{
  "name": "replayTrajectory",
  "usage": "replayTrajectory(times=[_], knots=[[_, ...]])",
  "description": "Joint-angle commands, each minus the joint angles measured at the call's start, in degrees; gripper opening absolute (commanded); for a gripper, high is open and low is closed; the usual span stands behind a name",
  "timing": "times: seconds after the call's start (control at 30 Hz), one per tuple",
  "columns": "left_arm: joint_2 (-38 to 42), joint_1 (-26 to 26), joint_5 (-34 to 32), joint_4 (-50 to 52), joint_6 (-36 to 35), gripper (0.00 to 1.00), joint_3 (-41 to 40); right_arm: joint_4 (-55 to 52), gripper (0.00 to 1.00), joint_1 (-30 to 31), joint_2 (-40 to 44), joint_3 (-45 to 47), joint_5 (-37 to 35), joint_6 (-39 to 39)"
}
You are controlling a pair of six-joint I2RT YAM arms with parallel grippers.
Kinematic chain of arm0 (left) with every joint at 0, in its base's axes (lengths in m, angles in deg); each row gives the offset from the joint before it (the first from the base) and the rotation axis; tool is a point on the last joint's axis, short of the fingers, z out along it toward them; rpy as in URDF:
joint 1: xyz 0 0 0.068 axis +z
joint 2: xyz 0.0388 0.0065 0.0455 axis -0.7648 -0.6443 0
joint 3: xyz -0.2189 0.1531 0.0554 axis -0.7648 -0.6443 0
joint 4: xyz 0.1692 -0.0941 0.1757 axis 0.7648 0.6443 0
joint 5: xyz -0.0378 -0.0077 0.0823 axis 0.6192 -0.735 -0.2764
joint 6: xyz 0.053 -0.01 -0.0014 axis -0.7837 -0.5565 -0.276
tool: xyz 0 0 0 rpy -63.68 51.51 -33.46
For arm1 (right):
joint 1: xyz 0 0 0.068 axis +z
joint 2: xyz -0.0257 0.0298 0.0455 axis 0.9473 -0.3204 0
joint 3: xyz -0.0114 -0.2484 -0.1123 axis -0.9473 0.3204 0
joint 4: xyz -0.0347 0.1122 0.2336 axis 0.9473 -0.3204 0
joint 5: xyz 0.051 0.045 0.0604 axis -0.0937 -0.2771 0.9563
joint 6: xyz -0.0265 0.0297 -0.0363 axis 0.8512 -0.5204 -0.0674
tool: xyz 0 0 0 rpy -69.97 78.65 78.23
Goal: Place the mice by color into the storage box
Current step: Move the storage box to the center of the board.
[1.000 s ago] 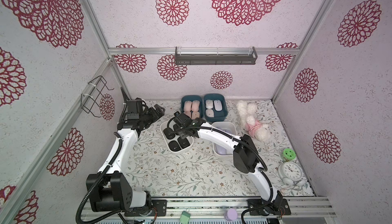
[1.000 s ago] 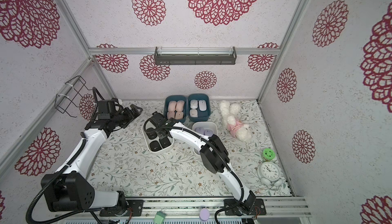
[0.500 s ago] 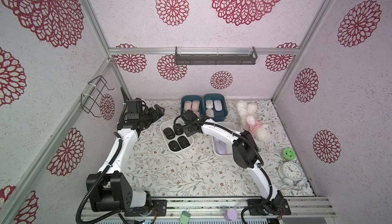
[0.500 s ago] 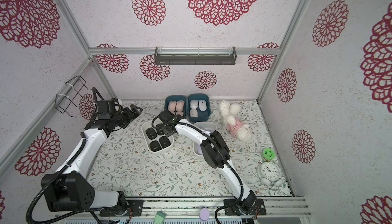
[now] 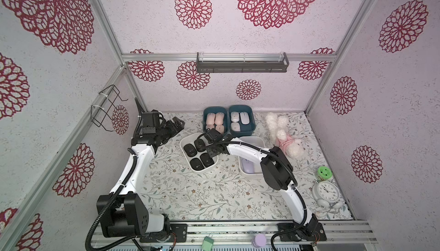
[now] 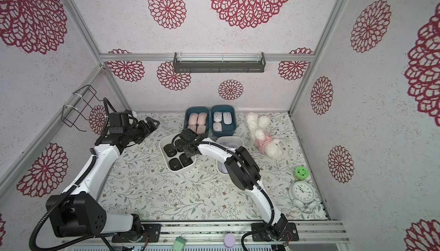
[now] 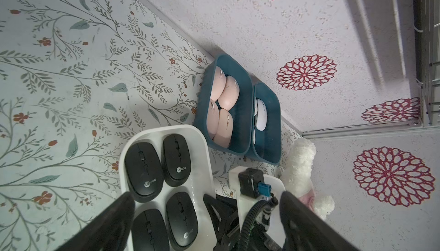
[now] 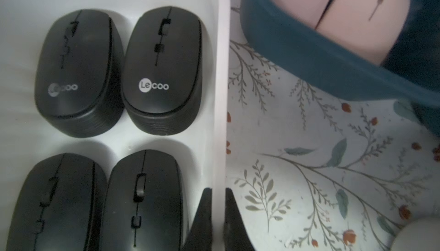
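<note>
Several black mice (image 5: 190,149) (image 8: 162,71) lie in a white storage box (image 5: 184,140) in the middle of the table. My right gripper (image 5: 211,152) (image 8: 217,192) is shut on that box's right wall (image 8: 220,71), one finger inside and one outside. Peach-pink mice (image 5: 215,121) fill a teal box (image 5: 204,128) at the back. Pale mice (image 5: 240,119) lie in the teal box (image 5: 252,126) beside it. A lilac mouse (image 5: 247,166) shows in another white box (image 5: 252,139), partly hidden by the right arm. My left gripper (image 5: 177,122) (image 7: 207,198) hangs open and empty at the back left.
A fluffy white plush toy (image 5: 283,135) lies at the back right. A white alarm clock (image 5: 327,191) and a green round thing (image 5: 324,173) stand by the right wall. A wire rack (image 5: 104,109) hangs on the left wall.
My right gripper has moved from above the black mice to the box's right wall and shut on it. The left arm has not moved.
</note>
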Motion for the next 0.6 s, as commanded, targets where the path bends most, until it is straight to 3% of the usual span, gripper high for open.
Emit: replayTrajectory(times=[0.0, 0.33, 0.57], knots=[[0.77, 0.55, 0.35, -0.24, 0.50, 0.97, 1.36, 2.50, 0.02, 0.03, 8.69, 5.61, -2.33, -3.00], [0.82, 0.56, 0.66, -1.17, 1.29, 0.97, 0.62, 11.06, 0.00, 0.63, 24.18, 29.38, -8.74, -19.32], [0.82, 0.38, 1.04, -1.43, 1.57, 0.97, 0.51, 15.25, 0.00, 3.72, 26.17, 33.70, -12.06, -25.00]])
